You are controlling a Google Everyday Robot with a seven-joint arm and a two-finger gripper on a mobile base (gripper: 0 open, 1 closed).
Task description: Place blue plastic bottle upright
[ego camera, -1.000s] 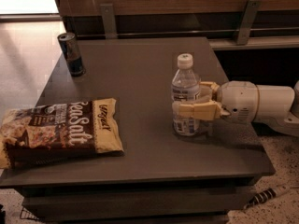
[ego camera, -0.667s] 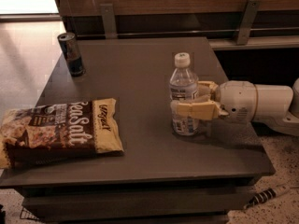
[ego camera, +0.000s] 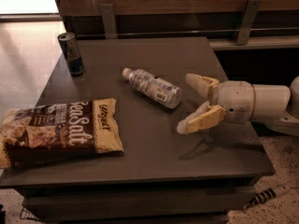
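Note:
The blue plastic bottle (ego camera: 152, 87) lies on its side on the dark table (ego camera: 154, 139), white cap pointing to the back left, base toward the right. My gripper (ego camera: 189, 102) comes in from the right on a white arm. It is open and empty, its two cream fingers spread wide just right of the bottle's base, one finger (ego camera: 200, 83) behind and one finger (ego camera: 201, 119) in front. It does not touch the bottle.
A dark blue drink can (ego camera: 72, 53) stands upright at the table's back left. A snack bag (ego camera: 58, 131) lies flat at the front left. A wooden wall with metal brackets (ego camera: 108, 20) runs behind the table.
Earlier the bottle stood upright inside my shut fingers. Now it lies on its side further left and back, and my gripper has opened and is clear of it.

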